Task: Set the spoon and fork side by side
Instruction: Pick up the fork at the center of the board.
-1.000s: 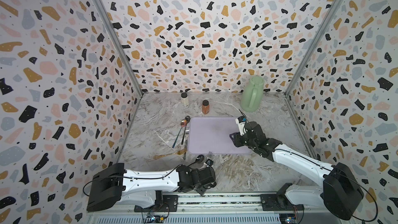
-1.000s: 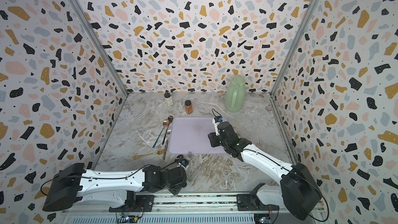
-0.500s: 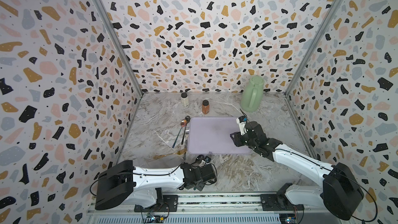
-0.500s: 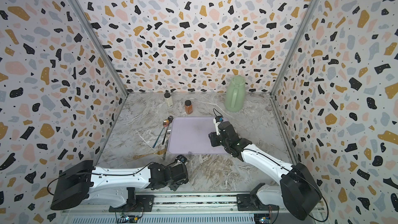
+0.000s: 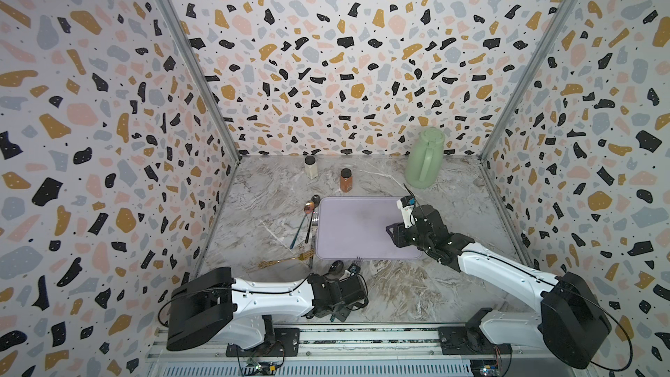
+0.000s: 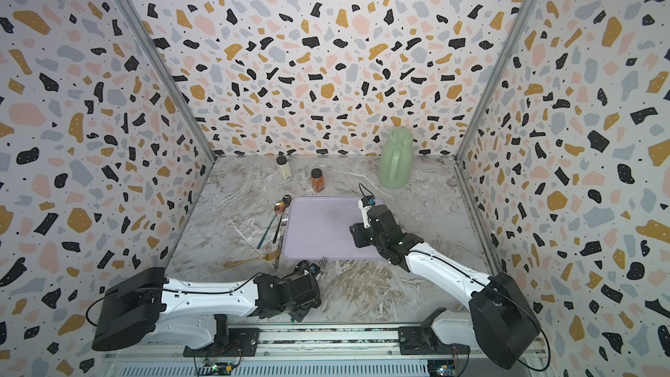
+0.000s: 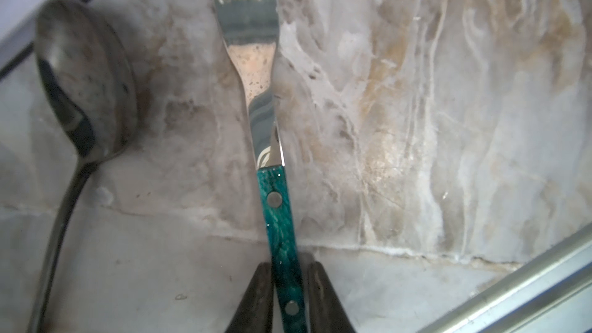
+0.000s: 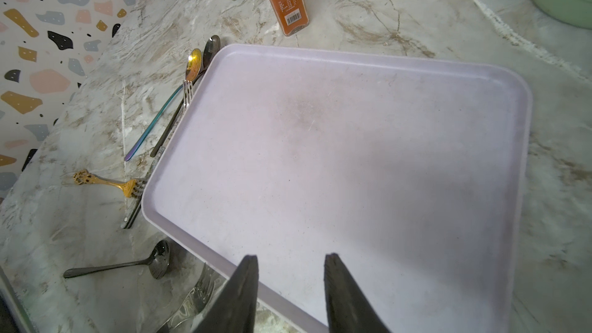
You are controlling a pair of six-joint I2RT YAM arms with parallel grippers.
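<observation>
We are now gripping the teal-handled steel fork [image 7: 250, 68] in the just-narrowed jaws of the left gripper [image 7: 285, 267], beside the dark metal spoon [image 7: 86, 78] at the front edge of the desk [image 5: 417, 295], ready for aligning, while the right gripper [image 8: 292, 256] is hovering half-open, empty.

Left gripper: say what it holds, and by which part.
The left gripper grips the fork by its teal handle, well back from the tines. The spoon lies free beside it.
</observation>
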